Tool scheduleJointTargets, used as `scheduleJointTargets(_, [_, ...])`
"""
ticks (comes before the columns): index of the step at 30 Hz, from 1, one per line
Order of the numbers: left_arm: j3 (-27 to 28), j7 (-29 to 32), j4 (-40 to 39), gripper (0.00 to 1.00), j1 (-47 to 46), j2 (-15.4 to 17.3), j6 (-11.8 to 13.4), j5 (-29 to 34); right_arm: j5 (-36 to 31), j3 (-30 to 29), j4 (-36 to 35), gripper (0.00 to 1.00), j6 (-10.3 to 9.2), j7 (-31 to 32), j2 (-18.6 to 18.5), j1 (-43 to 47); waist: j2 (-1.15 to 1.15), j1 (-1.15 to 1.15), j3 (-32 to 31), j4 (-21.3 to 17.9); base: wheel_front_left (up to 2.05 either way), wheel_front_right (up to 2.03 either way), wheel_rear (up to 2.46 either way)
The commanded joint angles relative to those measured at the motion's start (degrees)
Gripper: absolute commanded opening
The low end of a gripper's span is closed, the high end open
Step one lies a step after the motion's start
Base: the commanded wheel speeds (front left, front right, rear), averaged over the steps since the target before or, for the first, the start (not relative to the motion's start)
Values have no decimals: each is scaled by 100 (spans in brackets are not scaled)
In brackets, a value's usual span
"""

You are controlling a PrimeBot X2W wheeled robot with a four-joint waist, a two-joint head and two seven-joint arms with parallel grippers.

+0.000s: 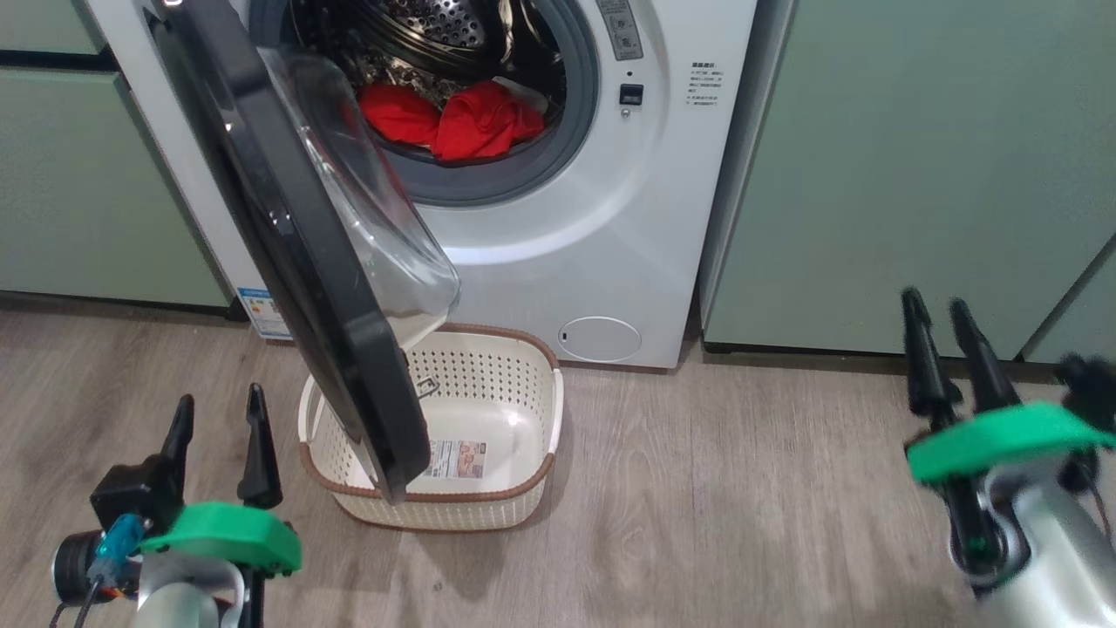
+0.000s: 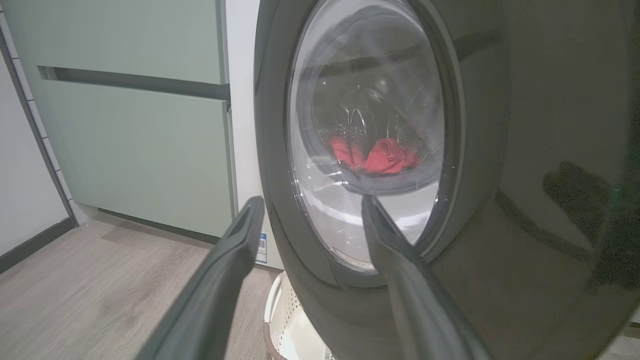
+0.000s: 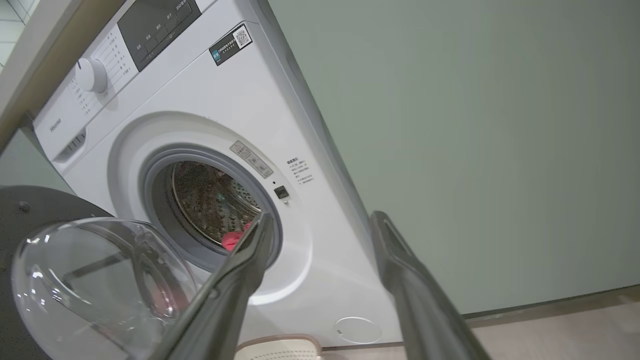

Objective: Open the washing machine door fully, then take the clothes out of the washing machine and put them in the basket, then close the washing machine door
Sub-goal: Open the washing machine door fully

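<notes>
The white washing machine (image 1: 558,235) stands ahead with its black-rimmed door (image 1: 296,235) swung out over the basket (image 1: 514,488). Red clothes (image 1: 475,118) lie at the front of the steel drum. The cream basket sits on the floor below the opening, its left side hidden by the door. My left gripper (image 1: 218,406) is open at the lower left, just left of the door's edge. Through the door (image 2: 310,240) glass, the left wrist view shows the clothes (image 2: 380,155). My right gripper (image 1: 935,305) is open at the far right, clear of the machine (image 3: 210,100).
Pale green cabinets (image 1: 915,157) flank the machine on both sides. Grey wood floor (image 1: 741,488) lies open between the basket and my right arm. A white wall with a dark skirting (image 2: 30,245) runs at the left.
</notes>
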Motion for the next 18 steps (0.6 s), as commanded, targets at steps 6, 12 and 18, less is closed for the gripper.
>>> scheduleJointTargets(6, [195, -37, -191, 100, -179, 73, -39, -14, -1820, -811, -930, 100, 0, -52, 516, 818, 0, 0, 7, 15, 0, 0, 0])
scheduleJointTargets(12, [134, -37, -150, 100, -150, 72, -15, -74, -2786, -913, -1246, 100, 0, -53, 678, 1329, 0, 0, 8, 14, 0, 0, 0])
scheduleJointTargets(18, [100, -37, -128, 100, -150, 72, 6, -94, -3383, -712, -1260, 100, 0, -53, 627, 1501, 0, 0, 29, 3, 0, 0, 0])
